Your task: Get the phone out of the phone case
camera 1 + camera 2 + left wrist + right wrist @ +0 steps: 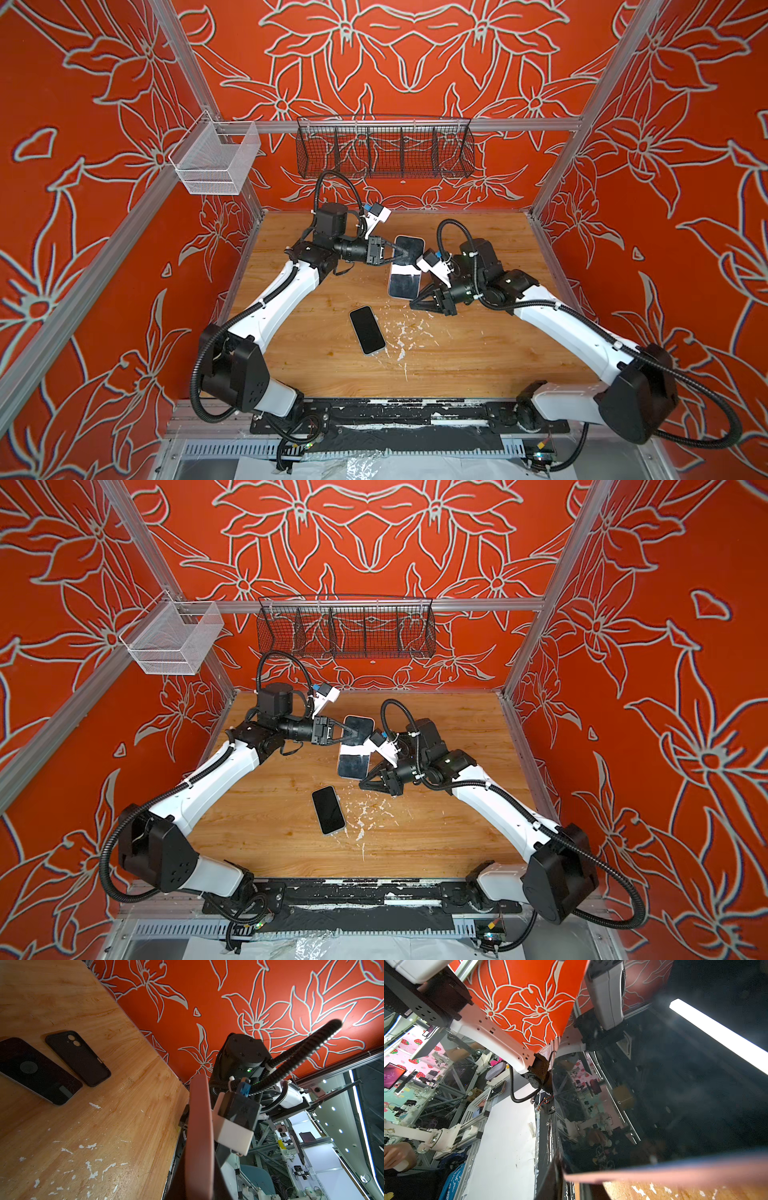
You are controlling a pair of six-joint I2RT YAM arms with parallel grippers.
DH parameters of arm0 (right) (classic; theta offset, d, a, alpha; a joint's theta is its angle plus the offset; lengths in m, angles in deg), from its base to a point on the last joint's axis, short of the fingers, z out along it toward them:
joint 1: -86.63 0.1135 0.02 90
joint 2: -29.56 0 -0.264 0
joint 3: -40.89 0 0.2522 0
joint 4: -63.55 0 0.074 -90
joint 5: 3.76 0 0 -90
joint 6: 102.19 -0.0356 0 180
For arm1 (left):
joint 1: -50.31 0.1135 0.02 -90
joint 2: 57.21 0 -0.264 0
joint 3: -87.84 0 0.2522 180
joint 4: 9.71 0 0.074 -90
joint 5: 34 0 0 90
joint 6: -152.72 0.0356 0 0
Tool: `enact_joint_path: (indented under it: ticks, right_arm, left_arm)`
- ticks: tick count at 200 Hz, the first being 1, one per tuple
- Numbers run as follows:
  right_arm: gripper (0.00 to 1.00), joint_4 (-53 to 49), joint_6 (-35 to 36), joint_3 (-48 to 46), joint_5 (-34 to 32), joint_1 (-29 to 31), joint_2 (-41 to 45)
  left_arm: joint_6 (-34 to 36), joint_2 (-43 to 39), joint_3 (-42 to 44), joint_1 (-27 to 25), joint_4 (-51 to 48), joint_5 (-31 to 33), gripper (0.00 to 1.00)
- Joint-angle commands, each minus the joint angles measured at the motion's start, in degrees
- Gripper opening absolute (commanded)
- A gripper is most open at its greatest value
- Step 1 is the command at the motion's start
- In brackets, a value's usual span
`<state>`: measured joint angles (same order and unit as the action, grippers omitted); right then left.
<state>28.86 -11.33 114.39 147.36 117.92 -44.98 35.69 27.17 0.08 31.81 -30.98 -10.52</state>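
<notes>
A phone (402,286) (352,766) with a dark glossy screen sits in a pale pink phone case and is held above the table in both top views. My left gripper (407,252) (358,734) is shut on its upper left side. In the left wrist view the pink case edge (200,1126) runs between the jaws of the left gripper (199,1184). My right gripper (413,303) (362,783) has closed on the lower right corner. In the right wrist view the screen (675,1095) fills the right half of the picture, and the pink case rim (675,1169) ends between the jaws.
A second dark phone (367,330) (328,810) (37,1070) lies flat on the wooden table (478,353). An empty black case (79,1057) lies beside it. White flecks (403,336) dot the wood. A white mesh basket (216,162) and a black wire basket (384,151) hang on the back rails.
</notes>
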Motion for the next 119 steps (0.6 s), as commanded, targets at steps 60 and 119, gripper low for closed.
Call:
enact_joint_path:
  ticks: [60, 119]
  right_arm:
    - [0.21, 3.97, 0.72, 0.37, 2.24, 0.4, 1.5]
    - [0.17, 4.02, 0.59, 0.96, 2.33, 0.35, 1.29]
  left_arm:
    - [-0.67, -0.93, 1.75, -0.39, 2.15, -0.8, 0.0]
    - [-1.33, -0.76, 1.58, -0.39, 2.89, -0.98, 0.0]
